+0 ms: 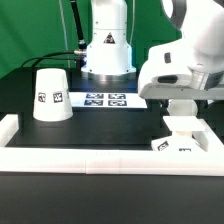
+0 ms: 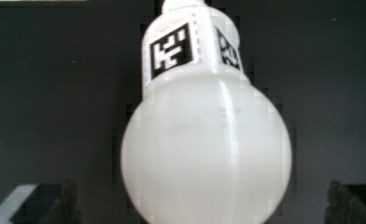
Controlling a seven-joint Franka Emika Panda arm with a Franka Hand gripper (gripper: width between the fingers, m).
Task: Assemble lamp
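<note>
The round white bulb [image 2: 212, 140] fills the wrist view, its tagged stem [image 2: 189, 45] pointing away from the camera. My gripper [image 2: 194, 205] is open around it. The dark fingers [image 2: 38, 203] stand on either side of the bulb's round end with a gap on each side. In the exterior view my gripper [image 1: 181, 112] hangs at the right, behind the small square base block [image 1: 178, 145], with the bulb [image 1: 181, 123] showing white just under it. Whether the bulb touches the base is hidden. The conical shade [image 1: 52, 97] stands apart at the exterior view's left.
The marker board [image 1: 105, 99] lies on the black table in front of the robot's base. A long white border rail [image 1: 100, 159] runs along the near edge, with raised ends at the left and right corners.
</note>
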